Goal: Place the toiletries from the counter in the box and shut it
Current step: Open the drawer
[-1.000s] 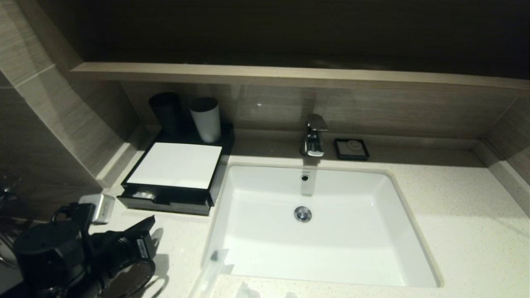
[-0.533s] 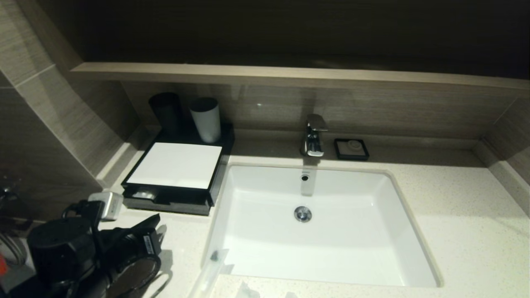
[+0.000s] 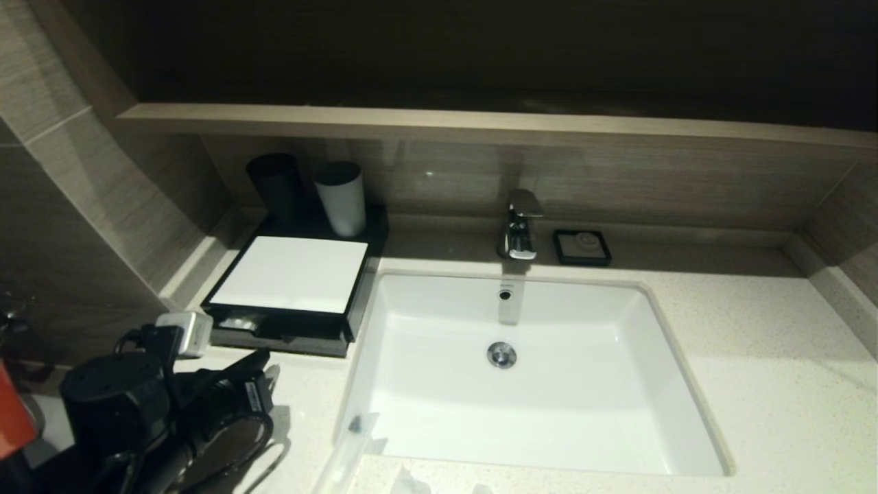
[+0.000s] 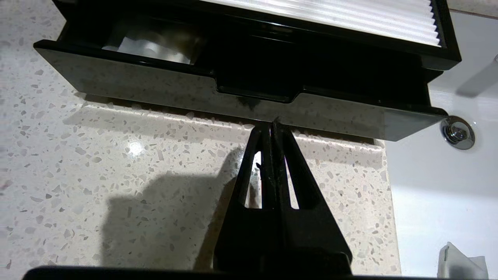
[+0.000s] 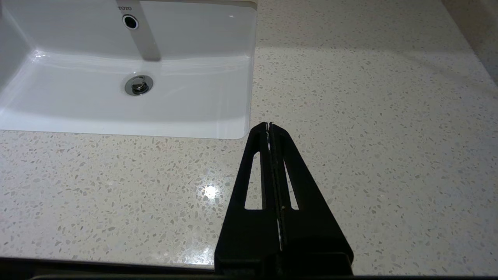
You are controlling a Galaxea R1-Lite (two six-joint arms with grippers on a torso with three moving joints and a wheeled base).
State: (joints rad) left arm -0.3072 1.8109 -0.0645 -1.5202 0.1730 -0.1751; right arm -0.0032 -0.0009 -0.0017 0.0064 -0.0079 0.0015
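Note:
The black box [image 3: 288,274] with a white top stands left of the sink on the counter [image 3: 754,357]. Its front drawer [image 4: 155,83] is partly out, with a clear-wrapped packet [image 4: 151,44] inside at its left end. My left gripper [image 4: 272,124] is shut and empty, its tip against the middle of the drawer front; it shows low left in the head view [image 3: 264,358]. A long slim packet with a dark end [image 3: 350,442] and more wrapped packets [image 3: 411,481] lie on the counter's near edge. My right gripper [image 5: 268,124] is shut, empty, above bare counter right of the sink.
The white sink basin [image 3: 549,412] fills the middle, with a chrome tap [image 3: 520,226] and a small black soap dish [image 3: 582,247] behind it. A black cup [image 3: 276,182] and a grey cup [image 3: 341,197] stand on the back part of the box. A wood-grain ledge [image 3: 480,127] runs above.
My left arm has moved forward toward the box, and the drawer has slid partly inward. The right arm has not visibly moved.

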